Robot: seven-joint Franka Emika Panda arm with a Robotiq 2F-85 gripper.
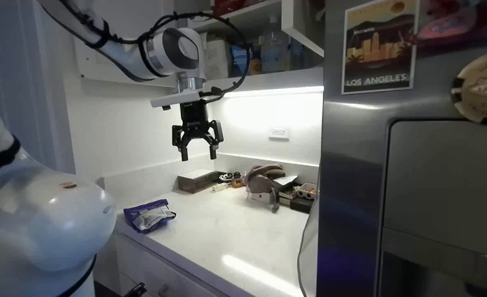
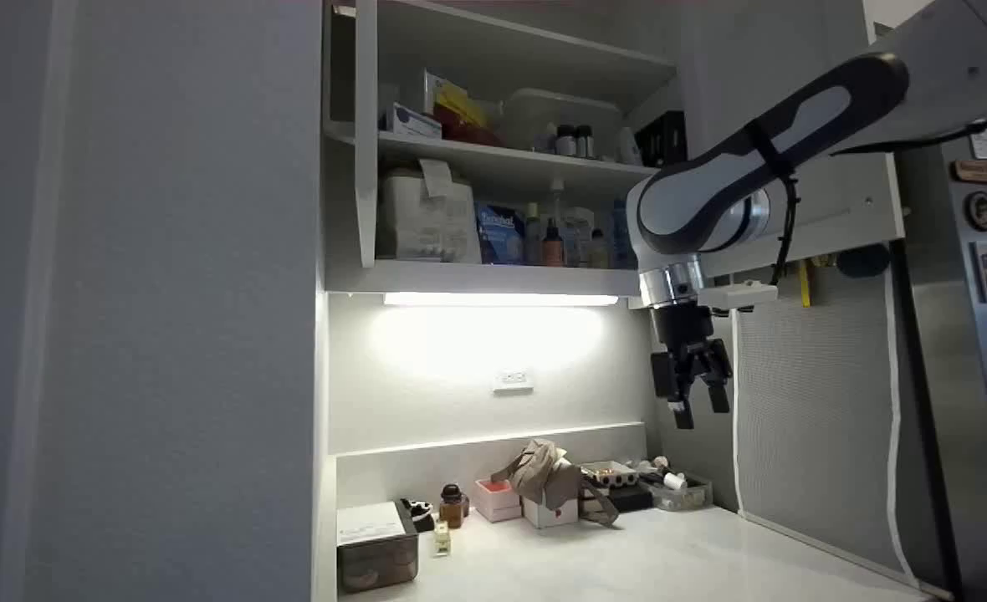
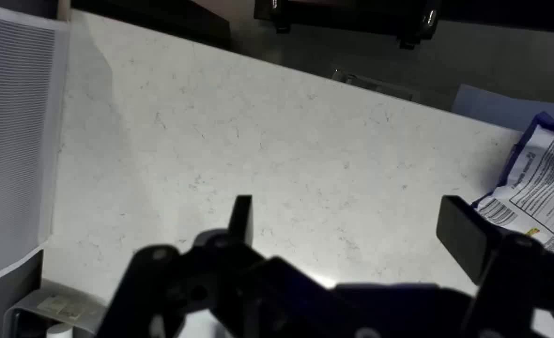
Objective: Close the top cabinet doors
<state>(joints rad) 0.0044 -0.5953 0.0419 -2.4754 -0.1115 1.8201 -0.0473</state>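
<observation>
Two fingers (image 1: 184, 154) of the black gripper (image 1: 199, 153) hang spread apart, tips down, above the white counter (image 1: 223, 222). Higher up, in both exterior views, the top cabinet doors (image 2: 841, 196) stand swung outward from stocked shelves (image 2: 493, 152), the arm (image 2: 711, 196) overlapping one in each. A purple bag (image 1: 149, 215) lies by the counter's front edge.

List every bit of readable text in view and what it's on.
"LOS ANGELES": poster on the steel fridge.
"Ben...", rest blurred: blue package.
Too blurred: the poster's upper line, the round disc and other fridge decorations, the marking on the gripper.
Too small: print on the purple bag and the spray bottle.
</observation>
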